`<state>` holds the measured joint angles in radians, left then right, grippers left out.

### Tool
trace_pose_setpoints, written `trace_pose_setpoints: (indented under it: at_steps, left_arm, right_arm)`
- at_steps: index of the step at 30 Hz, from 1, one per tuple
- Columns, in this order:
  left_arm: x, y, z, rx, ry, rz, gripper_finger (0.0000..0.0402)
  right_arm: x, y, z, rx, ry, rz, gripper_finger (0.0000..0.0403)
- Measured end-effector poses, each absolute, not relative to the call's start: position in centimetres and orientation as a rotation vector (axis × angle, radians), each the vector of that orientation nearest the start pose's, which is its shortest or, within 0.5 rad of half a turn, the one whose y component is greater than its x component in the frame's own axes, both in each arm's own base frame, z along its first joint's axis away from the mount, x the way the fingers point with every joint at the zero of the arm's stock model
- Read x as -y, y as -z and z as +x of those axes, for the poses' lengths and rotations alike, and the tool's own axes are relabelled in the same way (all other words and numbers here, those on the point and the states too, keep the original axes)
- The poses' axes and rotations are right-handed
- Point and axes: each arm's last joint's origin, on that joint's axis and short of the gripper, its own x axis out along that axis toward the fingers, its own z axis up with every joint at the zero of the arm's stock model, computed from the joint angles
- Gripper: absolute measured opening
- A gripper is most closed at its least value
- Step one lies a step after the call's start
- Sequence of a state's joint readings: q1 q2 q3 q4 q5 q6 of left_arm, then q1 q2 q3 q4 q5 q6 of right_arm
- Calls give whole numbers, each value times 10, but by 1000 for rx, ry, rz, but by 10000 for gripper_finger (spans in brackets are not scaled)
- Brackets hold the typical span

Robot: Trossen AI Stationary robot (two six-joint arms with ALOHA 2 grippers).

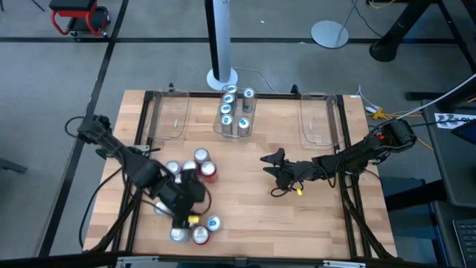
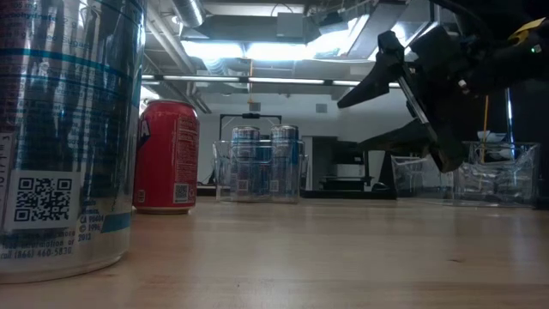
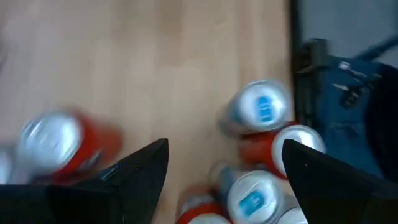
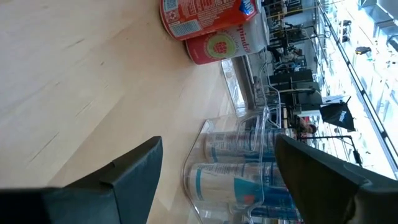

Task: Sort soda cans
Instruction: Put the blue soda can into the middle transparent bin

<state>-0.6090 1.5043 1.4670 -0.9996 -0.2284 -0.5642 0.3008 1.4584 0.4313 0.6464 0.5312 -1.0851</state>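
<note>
High view: left gripper sits low left, its arm hiding part of the loose soda cans clustered there. Left wrist view shows its fingers spread, nothing between them. Right gripper hangs centre-right over bare wood, jaws apart and empty. Middle bin at top centre holds blue-and-white cans. In the low view, a near can is cut off at the left edge.

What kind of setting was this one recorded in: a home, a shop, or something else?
Most likely a robotics lab or workshop. A wooden table with a black frame stands on a bare grey floor, a camera pole rises behind it, and the low view shows ceiling strip lights with exposed ducts.
</note>
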Motion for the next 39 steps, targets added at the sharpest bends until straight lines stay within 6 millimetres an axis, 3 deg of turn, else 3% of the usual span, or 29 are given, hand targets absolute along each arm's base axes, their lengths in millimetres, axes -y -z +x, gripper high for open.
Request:
trace_pose_setpoints:
  at_steps: [5,10,18,26,32,39]
  left_arm:
    - [193,-318,261,-956,156,23,301]
    - [205,-297,276,-983,142,33,301]
    - [199,-279,292,-1058,99,-41,301]
    - [203,-279,293,-1054,166,-52,301]
    - [202,-262,293,-1056,160,-49,301]
    - [202,-255,294,-1031,170,-61,301]
  right_arm:
    - [-61,-153,248,-441,18,-1222,310]
    - [-61,-153,248,-439,19,-1221,310]
    - [-61,-154,248,-437,22,-1221,310]
    - [-61,-153,248,-439,23,-1223,310]
    - [-61,-153,248,-440,25,-1223,310]
    - [-61,-154,248,-450,46,-1226,310]
